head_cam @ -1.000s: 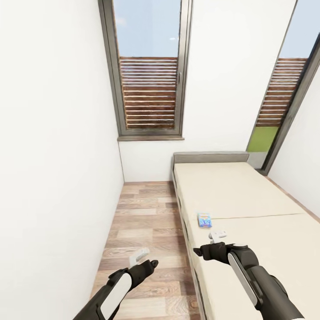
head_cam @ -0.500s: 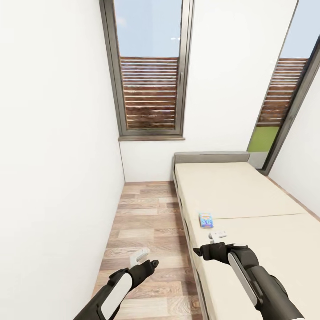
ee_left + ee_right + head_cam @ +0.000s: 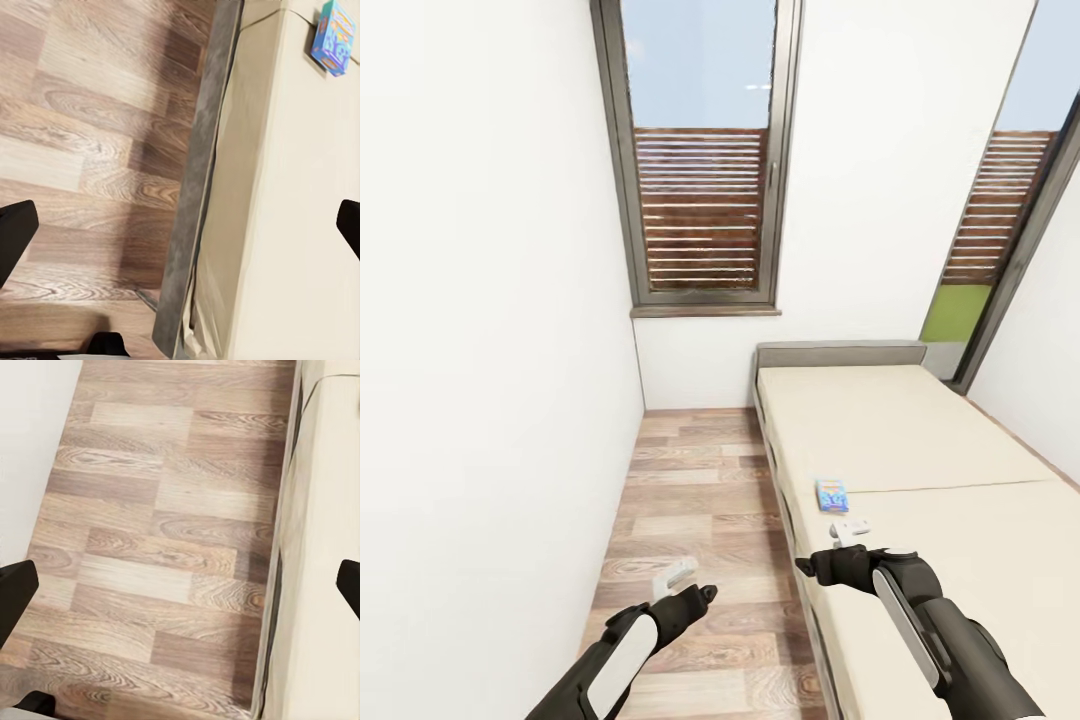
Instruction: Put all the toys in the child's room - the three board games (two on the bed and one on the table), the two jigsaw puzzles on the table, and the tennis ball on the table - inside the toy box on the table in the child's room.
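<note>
One small blue patterned board game (image 3: 831,495) lies on beige mattress bed (image 3: 920,440), just beyond right hand (image 3: 849,529). Both hands released, empty; left hand (image 3: 672,579) over wood-plank floor (image 3: 690,480). View crept slightly left, no nearer.

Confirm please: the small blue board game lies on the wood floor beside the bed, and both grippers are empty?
Not quite. The blue board game lies on the bed, near its edge, as the head view shows. Both the left gripper and right gripper are empty.

Open floor (image 3: 690,500) between wall (image 3: 490,400) and bed (image 3: 920,450)
</note>
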Controlling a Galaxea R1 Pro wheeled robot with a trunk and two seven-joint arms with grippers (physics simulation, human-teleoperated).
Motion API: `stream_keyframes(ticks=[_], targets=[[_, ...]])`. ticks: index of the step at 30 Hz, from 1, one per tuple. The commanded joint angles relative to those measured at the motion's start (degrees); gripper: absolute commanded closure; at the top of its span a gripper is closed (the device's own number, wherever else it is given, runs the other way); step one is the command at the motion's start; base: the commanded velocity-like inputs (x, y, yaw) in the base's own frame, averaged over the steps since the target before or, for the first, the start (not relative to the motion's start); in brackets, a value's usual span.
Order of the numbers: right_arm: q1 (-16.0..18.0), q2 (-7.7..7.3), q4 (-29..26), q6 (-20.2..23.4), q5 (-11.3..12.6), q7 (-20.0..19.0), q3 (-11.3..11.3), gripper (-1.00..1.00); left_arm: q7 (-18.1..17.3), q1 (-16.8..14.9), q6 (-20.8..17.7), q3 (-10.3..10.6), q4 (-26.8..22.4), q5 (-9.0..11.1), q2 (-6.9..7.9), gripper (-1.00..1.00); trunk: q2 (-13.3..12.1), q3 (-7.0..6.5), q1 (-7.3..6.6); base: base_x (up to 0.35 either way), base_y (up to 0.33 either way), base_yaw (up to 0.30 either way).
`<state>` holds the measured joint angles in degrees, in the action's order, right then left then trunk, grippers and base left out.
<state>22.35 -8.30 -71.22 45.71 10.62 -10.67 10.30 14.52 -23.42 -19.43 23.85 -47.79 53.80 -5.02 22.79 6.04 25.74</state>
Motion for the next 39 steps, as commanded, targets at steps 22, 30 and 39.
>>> stream_keyframes(ticks=[22, 30, 39], targets=[[0.05, -0.05, -0.06, 0.26, 0.19, 0.0, 0.2, -1.0, 0.51, -0.05, -0.07, 0.13, -0.11, 0.6, 0.07, -1.0, 0.13, 0.13, 0.04, 0.0, 0.027, 0.0], [0.05, -0.05, -0.06, 0.26, 0.19, -0.04, 0.27, -1.0, 0.51, -0.05, -0.08, 0.14, -0.11, 0.6, 0.09, -1.0, 0.13, 0.13, 0.04, 0.0, 0.128, 0.0], [0.06, -0.09, -0.06, 0.26, 0.19, -0.12, 0.2, -1.0, 0.51, -0.05, -0.08, 0.15, -0.11, 0.65, 0.05, -1.0, 0.13, 0.13, 0.04, 0.0, 0.123, 0.0]])
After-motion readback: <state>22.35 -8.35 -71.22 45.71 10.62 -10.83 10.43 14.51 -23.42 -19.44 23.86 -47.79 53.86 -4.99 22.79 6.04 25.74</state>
